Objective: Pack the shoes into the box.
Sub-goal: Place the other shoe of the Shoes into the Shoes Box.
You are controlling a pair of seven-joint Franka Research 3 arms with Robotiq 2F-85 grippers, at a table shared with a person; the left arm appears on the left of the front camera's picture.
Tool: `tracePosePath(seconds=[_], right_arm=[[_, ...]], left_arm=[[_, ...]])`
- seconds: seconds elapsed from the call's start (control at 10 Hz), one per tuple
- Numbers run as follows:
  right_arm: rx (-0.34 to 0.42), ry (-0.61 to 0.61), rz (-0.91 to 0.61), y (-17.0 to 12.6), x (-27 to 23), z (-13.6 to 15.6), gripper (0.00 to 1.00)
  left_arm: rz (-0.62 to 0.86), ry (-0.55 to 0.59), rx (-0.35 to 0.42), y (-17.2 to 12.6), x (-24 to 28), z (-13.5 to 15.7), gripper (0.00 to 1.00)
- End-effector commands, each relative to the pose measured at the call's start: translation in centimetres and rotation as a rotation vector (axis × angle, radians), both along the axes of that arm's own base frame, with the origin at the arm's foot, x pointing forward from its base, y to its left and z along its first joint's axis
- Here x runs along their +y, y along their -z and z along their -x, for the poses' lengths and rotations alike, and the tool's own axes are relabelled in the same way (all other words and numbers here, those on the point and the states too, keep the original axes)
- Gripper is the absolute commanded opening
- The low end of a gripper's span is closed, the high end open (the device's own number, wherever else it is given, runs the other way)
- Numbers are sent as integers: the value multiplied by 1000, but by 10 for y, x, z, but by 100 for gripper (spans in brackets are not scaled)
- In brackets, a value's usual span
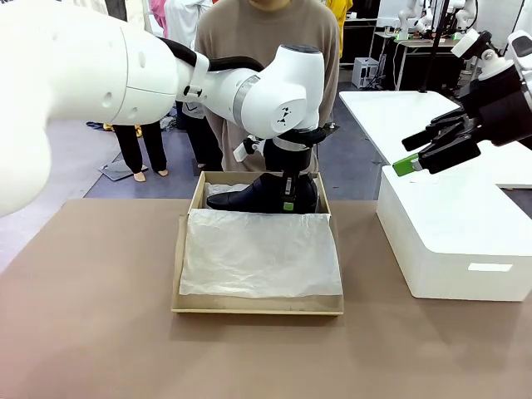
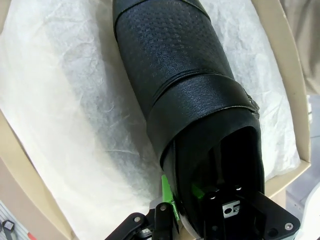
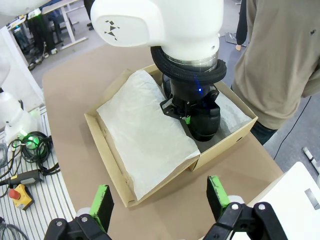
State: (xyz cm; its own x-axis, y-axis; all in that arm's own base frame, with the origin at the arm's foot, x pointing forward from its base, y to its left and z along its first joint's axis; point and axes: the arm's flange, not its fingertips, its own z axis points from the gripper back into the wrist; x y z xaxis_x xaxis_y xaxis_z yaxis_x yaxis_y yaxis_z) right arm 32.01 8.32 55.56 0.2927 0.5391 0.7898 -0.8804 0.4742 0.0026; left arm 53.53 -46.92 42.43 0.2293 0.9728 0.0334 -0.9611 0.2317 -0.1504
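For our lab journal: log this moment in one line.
left pincer: shut on black shoe | shoe: inside cardboard shoebox, over tissue paper | right pincer: open, beside white box

No readable text; the left arm (image 1: 274,87) bears a black logo mark (image 1: 288,114).

— Where's the black shoe (image 1: 249,198)?
— At the far end of the open tan cardboard box (image 1: 176,283), toe pointing left, strap across its grained upper; crinkled white tissue paper (image 1: 258,253) lines the box and covers its near part.
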Motion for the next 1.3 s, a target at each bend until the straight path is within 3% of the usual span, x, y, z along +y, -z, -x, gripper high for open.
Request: tracePosePath(seconds=[0.0,0.4,0.5,0.9,1.0,1.2], right_arm=[[-16,-25,-15,0,0,-4,100],[-16,-25,-15,0,0,-4,100],[-16,-25,-15,0,0,-4,100],[-16,-25,-15,0,0,-4,100],[-16,-25,-15,0,0,-4,100],[-16,-25,-15,0,0,-4,100]], left_arm=[[-17,-52,0,-3,-3,-2,15],[-17,-74,5,-18,-1,-2,92],[-34,-78,0,-30,0,-2,100],[-31,-49,4,-81,9,-6,100],[33,-17,-1,-85,21,-6,100],[-12,-34,-6,-72,8,-5,100]])
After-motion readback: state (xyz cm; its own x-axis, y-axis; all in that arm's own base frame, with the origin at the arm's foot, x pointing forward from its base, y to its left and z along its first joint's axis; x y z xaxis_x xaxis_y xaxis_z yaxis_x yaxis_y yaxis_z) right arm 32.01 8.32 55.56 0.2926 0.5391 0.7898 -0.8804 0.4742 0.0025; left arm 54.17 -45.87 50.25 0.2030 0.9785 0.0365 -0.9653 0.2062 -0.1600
